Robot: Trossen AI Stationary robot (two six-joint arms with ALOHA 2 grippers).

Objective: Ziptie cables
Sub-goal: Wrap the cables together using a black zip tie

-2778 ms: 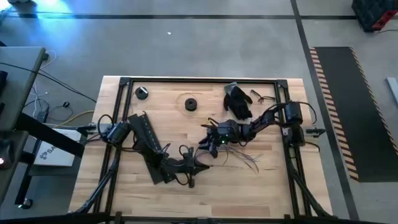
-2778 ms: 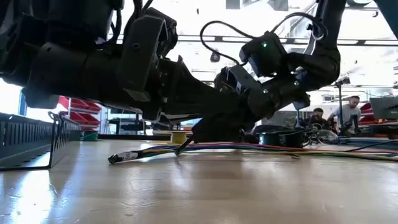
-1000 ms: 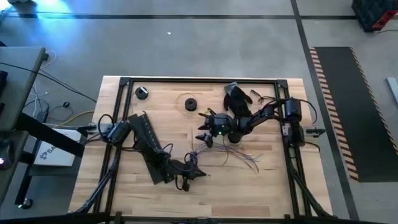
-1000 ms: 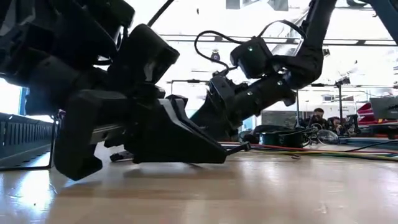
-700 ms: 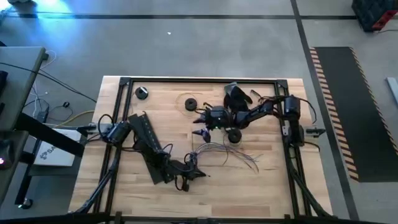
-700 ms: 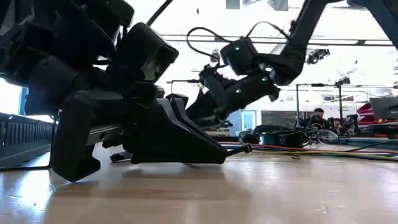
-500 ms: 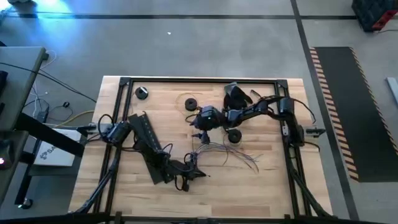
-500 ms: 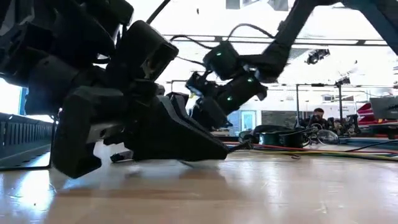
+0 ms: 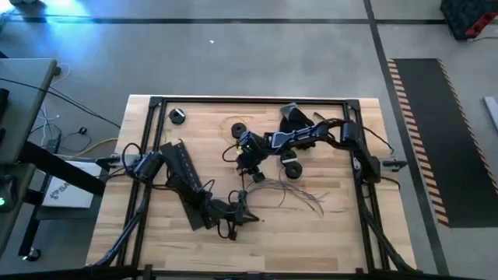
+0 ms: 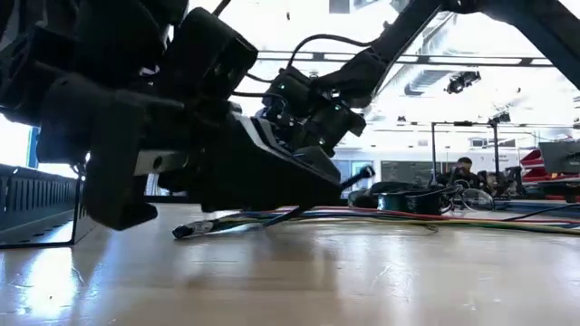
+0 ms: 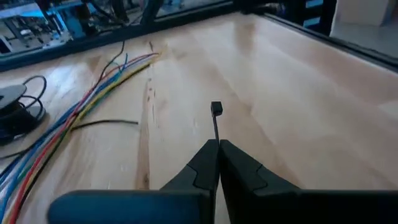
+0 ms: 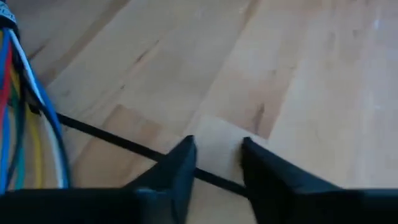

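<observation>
Left gripper [image 11: 217, 144] pinching a thin black ziptie [image 11: 215, 118]; right gripper [image 12: 216, 152] spread over, perhaps, another strip.

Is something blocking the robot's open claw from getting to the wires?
Nothing visible does. The right gripper hangs open over bare table, with the cables just off to one side. Only a thin black zip tie lies flat between them.

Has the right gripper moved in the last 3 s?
Yes. In the high view the right gripper has swung left and toward the table's far edge, off the cables and close to the round black spool.
</observation>
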